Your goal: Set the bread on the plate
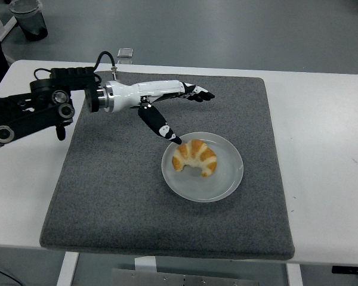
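Note:
The bread is a golden croissant (195, 158). It lies on the clear round plate (227, 179), left of the plate's middle. My left hand (188, 113) is white with black fingertips. It is raised above the grey mat, up and left of the plate, with fingers spread and holding nothing. Its thumb (162, 128) points down toward the plate's left rim. The right arm is out of view.
The plate rests on a large grey mat (167, 220) on the white table (328, 149). A small clear object (125, 53) lies on the floor behind the table's far edge. A dark bin (28, 21) stands at the top left.

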Action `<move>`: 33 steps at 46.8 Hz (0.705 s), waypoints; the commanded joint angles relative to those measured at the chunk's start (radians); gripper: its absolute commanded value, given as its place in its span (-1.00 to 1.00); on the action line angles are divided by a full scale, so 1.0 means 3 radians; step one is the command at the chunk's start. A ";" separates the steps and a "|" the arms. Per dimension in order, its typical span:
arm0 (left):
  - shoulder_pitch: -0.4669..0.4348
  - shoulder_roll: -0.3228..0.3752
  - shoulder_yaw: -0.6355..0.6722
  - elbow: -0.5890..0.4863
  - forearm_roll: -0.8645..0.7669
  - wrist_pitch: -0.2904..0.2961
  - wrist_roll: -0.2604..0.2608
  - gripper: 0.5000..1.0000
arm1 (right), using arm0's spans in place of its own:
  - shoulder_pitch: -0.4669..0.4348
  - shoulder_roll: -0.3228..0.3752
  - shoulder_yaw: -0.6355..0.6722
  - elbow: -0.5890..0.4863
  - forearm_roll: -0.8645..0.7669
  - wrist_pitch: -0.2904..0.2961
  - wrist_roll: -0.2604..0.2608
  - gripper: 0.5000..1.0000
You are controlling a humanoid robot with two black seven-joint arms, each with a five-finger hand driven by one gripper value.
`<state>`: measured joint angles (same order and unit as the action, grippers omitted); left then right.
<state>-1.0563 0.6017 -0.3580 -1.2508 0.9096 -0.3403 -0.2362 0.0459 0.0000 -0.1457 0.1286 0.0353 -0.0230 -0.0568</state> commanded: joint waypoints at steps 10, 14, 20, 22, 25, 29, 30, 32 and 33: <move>0.0029 0.0290 -0.0105 0.0283 -0.0930 -0.0236 0.0015 1.00 | 0.0000 0.0000 0.0000 -0.0004 0.0000 0.0000 0.0000 0.72; 0.0064 0.0336 -0.0090 0.0416 -0.1293 -0.0307 0.0025 1.00 | 0.0000 0.0000 0.0000 0.0001 0.0000 0.0000 0.0000 0.72; 0.0167 0.0418 -0.0110 0.0503 -0.1794 -0.0343 0.0036 1.00 | 0.0000 0.0000 0.0000 0.0001 0.0000 0.0000 0.0000 0.72; 0.0172 0.0474 -0.0105 0.0519 -0.1902 -0.0354 0.0036 1.00 | 0.0000 0.0000 0.0000 -0.0004 0.0000 0.0000 0.0000 0.72; 0.0192 0.0541 -0.0100 0.0534 -0.1989 -0.0374 0.0036 1.00 | 0.0000 0.0000 0.0000 0.0001 0.0000 0.0000 0.0000 0.73; 0.0284 0.0561 -0.0121 0.0549 -0.2106 -0.0379 0.0036 1.00 | 0.0000 0.0000 0.0000 -0.0004 0.0000 0.0000 0.0000 0.72; 0.0305 0.0571 -0.0121 0.0559 -0.2157 -0.0379 0.0036 1.00 | 0.0000 0.0000 0.0000 0.0001 0.0000 0.0000 0.0000 0.72; 0.0330 0.0577 -0.0121 0.0580 -0.2275 -0.0379 0.0036 1.00 | 0.0000 0.0000 0.0000 0.0001 0.0000 0.0000 0.0000 0.73; 0.0351 0.0577 -0.0116 0.0600 -0.2341 -0.0379 0.0036 1.00 | 0.0000 0.0000 0.0000 0.0001 0.0000 -0.0005 0.0000 0.72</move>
<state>-0.9655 0.7719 -0.3931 -1.0827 0.2573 -0.4541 -0.2253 0.0460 0.0000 -0.1457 0.1282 0.0353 -0.0230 -0.0568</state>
